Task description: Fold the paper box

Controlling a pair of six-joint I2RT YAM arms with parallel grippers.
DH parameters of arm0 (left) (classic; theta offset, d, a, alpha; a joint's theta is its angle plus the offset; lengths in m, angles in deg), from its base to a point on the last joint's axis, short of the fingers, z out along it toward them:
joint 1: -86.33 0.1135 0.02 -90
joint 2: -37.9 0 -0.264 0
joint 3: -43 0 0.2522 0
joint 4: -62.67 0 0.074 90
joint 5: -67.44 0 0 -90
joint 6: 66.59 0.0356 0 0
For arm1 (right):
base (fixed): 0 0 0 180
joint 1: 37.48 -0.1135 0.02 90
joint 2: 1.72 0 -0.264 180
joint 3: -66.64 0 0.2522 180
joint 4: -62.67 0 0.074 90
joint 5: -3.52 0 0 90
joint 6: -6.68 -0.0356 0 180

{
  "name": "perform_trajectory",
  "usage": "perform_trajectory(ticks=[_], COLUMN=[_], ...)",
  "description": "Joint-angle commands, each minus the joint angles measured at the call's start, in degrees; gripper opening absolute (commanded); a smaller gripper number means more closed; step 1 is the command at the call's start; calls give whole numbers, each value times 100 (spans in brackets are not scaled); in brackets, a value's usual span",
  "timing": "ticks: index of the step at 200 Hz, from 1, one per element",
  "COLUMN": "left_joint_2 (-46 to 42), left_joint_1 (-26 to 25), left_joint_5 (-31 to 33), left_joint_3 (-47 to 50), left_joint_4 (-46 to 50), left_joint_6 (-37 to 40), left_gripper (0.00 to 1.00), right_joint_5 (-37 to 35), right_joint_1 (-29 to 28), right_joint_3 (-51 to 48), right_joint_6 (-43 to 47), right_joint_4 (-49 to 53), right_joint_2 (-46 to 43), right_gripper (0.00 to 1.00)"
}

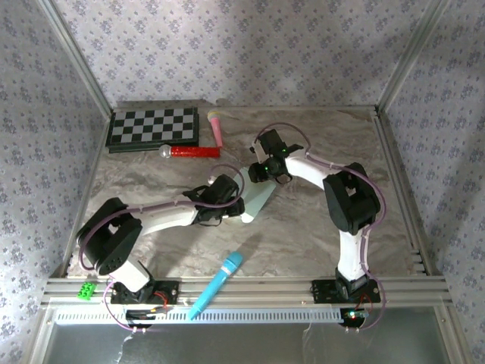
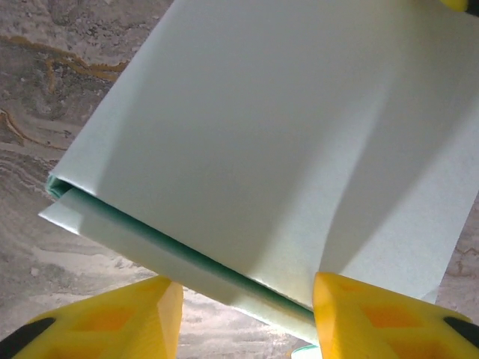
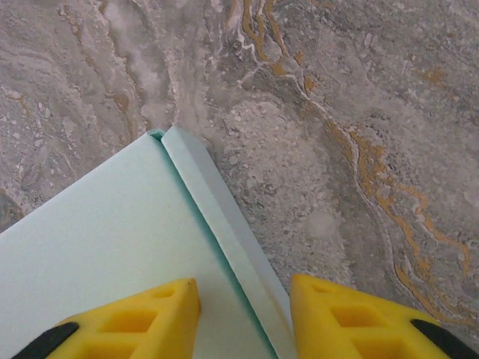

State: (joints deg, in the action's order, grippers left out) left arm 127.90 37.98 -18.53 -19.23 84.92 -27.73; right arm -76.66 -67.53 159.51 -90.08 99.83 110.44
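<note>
The paper box is a pale mint card piece, folded flat, lying mid-table between both arms. From the left, my left gripper meets its near end. In the left wrist view the box shows a doubled folded edge crossing between the yellow fingers; the left gripper is open, and its left finger stands clear of the card. My right gripper hangs over the box's far end. There the box has a narrow side flap running between the jaws of the open right gripper.
A checkered board lies at the back left, with a red stick and a pink one beside it. A bright blue microphone lies at the front edge, and a green brick sits at the front left.
</note>
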Motion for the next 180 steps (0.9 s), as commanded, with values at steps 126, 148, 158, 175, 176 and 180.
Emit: perform_trajectory(ticks=[126,148,158,175,176,180], left_joint_2=[-113,315,516,845,862,928], left_joint_1=[1437,1562,1629,1707,1707,1722], left_joint_5=[-1155,-1627,-1790,-1909,-1912,-1926], left_joint_3=[-1391,-1581,-1673,-1780,-1784,-1819], left_joint_4=[704,524,486,465,463,458], left_joint_6=[2908,3377,3492,3646,3650,3681], left_gripper=[70,73,73,75,75,75], right_joint_5=[212,587,685,754,765,833], right_joint_1=[594,614,581,518,513,497], right_joint_3=[-2003,-2763,-3080,-3521,-3545,-3636], right_joint_6=[-1316,-1906,-2044,-2323,-2344,-2397], right_joint_4=[-157,-615,-869,-1256,-1279,-1387], right_joint_2=[-2667,-3149,-3319,-3533,-3538,-3577], right_gripper=[52,53,55,58,58,59])
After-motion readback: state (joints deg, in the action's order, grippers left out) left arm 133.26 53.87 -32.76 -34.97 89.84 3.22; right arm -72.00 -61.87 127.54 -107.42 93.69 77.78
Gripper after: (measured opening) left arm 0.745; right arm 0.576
